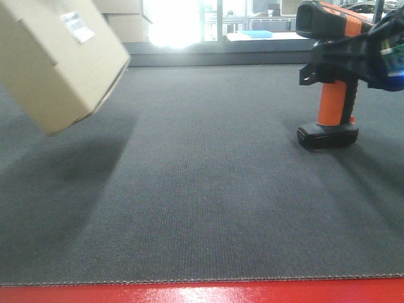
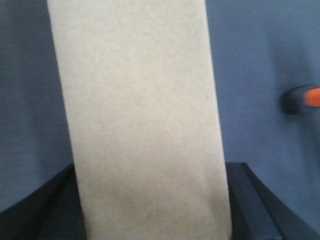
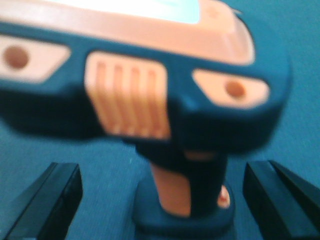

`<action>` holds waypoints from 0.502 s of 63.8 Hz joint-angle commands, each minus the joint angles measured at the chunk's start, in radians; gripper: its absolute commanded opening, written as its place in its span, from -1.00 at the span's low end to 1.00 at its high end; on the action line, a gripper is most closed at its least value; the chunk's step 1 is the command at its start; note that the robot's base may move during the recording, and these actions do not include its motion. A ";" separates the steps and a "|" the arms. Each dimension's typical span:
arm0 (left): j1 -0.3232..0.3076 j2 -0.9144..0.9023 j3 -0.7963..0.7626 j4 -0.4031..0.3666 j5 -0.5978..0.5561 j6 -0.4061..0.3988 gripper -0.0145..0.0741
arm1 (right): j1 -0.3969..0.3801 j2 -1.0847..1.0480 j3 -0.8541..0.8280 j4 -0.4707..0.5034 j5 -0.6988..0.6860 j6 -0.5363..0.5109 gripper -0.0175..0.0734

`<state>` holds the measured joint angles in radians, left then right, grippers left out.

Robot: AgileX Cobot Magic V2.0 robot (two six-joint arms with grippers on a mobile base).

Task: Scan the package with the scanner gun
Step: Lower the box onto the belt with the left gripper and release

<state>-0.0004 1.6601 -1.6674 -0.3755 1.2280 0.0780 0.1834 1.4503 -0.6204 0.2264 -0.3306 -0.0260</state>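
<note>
Dark grey matting covers the surface (image 1: pixel 202 208), which has a red strip (image 1: pixel 202 293) along its near edge.

The package (image 1: pixel 57 63) hangs tilted above the left side of the surface, clear of the mat, with its shadow on the mat below. Its white barcode sticker (image 1: pixel 77 26) is on the upturned face. In the left wrist view the left gripper (image 2: pixel 150 210) is clamped on the package, with a black finger (image 2: pixel 45 210) against each side of the tan cardboard.

The scanner gun (image 1: pixel 331 95) stands upright on its flat black foot near the right edge, its head pointing left. The right gripper (image 3: pixel 165 200) sits around it with jaws spread wide. Each finger (image 3: pixel 50 200) is apart from the orange handle, so nothing is gripped.

Beyond the far edge are bright windows (image 1: pixel 183 22) and stacked cardboard boxes (image 1: pixel 126 25) towards the far left corner.
</note>
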 commanded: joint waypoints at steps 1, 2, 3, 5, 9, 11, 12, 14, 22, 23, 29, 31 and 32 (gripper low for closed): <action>-0.005 -0.014 -0.003 0.048 -0.007 0.000 -0.92 | -0.001 -0.069 0.041 -0.005 0.023 -0.002 0.62; -0.005 -0.014 -0.003 0.057 -0.007 0.000 -0.92 | -0.001 -0.080 0.048 -0.005 0.027 -0.002 0.62; -0.005 -0.014 -0.003 0.065 -0.007 0.000 -0.92 | -0.001 -0.090 0.055 -0.005 0.030 -0.002 0.62; -0.005 -0.014 -0.003 0.079 -0.007 0.000 -0.92 | -0.001 -0.111 0.074 -0.005 0.037 -0.002 0.62; -0.005 -0.014 -0.003 0.109 -0.007 -0.007 -0.92 | -0.001 -0.158 0.103 -0.005 0.044 -0.002 0.60; -0.005 -0.014 -0.005 0.127 -0.007 -0.009 -0.92 | -0.001 -0.182 0.115 -0.005 0.052 -0.002 0.57; -0.005 -0.012 -0.005 0.136 -0.007 -0.009 -0.92 | -0.001 -0.195 0.118 -0.005 0.058 -0.002 0.54; -0.005 -0.007 -0.009 0.154 -0.007 -0.011 -0.92 | -0.001 -0.225 0.128 -0.005 0.077 -0.002 0.45; -0.005 0.021 -0.049 0.248 -0.007 -0.035 -0.92 | -0.001 -0.320 0.134 -0.007 0.166 -0.002 -0.15; -0.005 0.023 -0.051 0.253 -0.007 -0.035 -0.92 | -0.001 -0.331 0.134 -0.007 0.177 -0.002 -0.24; -0.005 0.048 -0.072 0.283 -0.007 -0.038 -0.92 | -0.001 -0.417 0.134 -0.010 0.228 -0.002 -0.83; -0.005 0.050 -0.074 0.293 -0.007 -0.038 -0.92 | -0.001 -0.440 0.134 -0.016 0.239 -0.002 -0.99; -0.005 0.055 -0.074 0.298 -0.007 -0.038 -0.92 | -0.001 -0.450 0.134 -0.016 0.243 -0.002 -0.98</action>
<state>-0.0004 1.7016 -1.7249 -0.1007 1.2297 0.0524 0.1834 1.0685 -0.4891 0.2264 -0.1159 -0.0260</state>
